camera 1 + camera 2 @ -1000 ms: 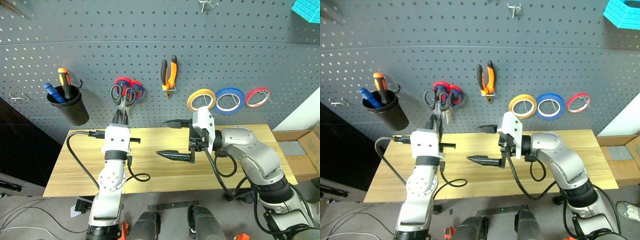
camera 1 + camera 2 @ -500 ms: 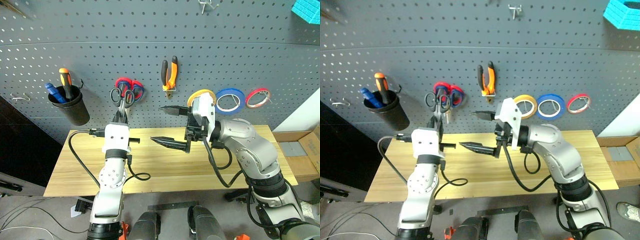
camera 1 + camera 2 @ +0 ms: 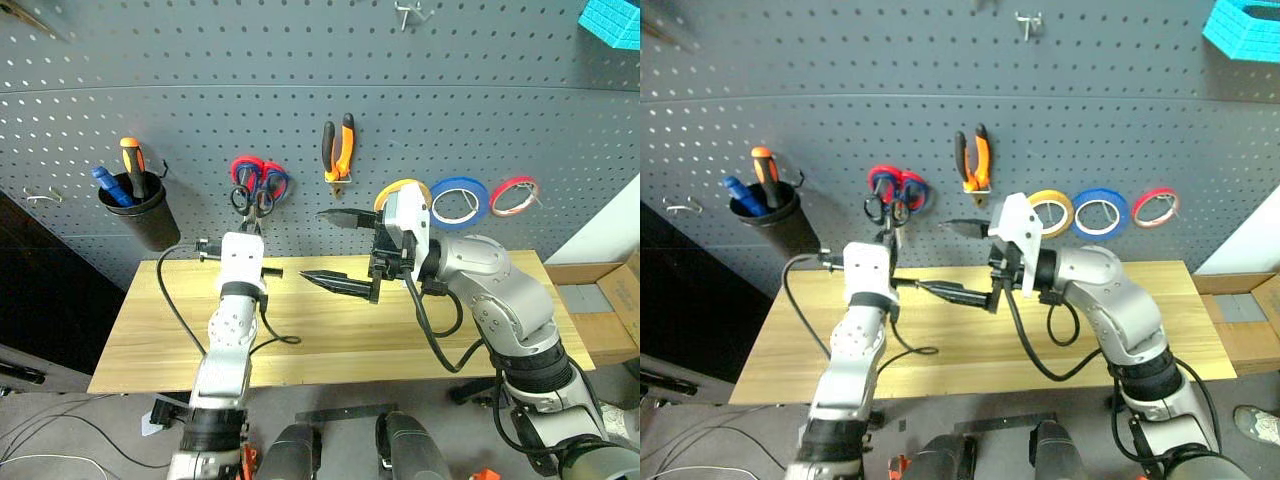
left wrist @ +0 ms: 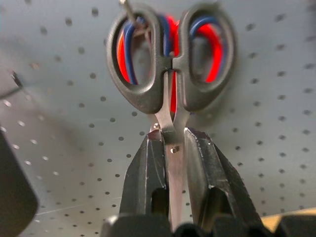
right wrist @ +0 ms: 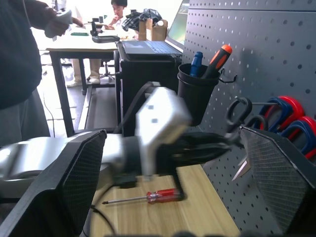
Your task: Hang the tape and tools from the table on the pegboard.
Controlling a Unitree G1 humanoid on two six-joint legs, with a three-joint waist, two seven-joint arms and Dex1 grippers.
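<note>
Left gripper (image 4: 170, 148) has come down and shifted a little since a second ago — the black-handled scissors (image 3: 248, 199) it carries were a little higher, already overlapping the red-and-blue scissors (image 3: 263, 175); now the black loops sit at the pegboard (image 3: 200, 60), overlapping that pair, left of centre in the head views. In the left wrist view a metal hook (image 4: 129, 11) shows at the top of the left loop, so the hang looks nearly made, though whether the loop is truly over the hook I can't tell. Jaws clamped tight on the blades just under the pivot. Long axis runs near vertical: handles up toward the board, blades down into the gripper. Right gripper (image 3: 345, 250) spread wide, holding nothing, hovering centre frame over the table (image 3: 330, 330) — barely shifted. Pliers (image 3: 339, 148) and yellow tape (image 3: 400, 197) already hang; red-handled screwdriver (image 5: 148, 197) lies on the table, not yet hung.
</note>
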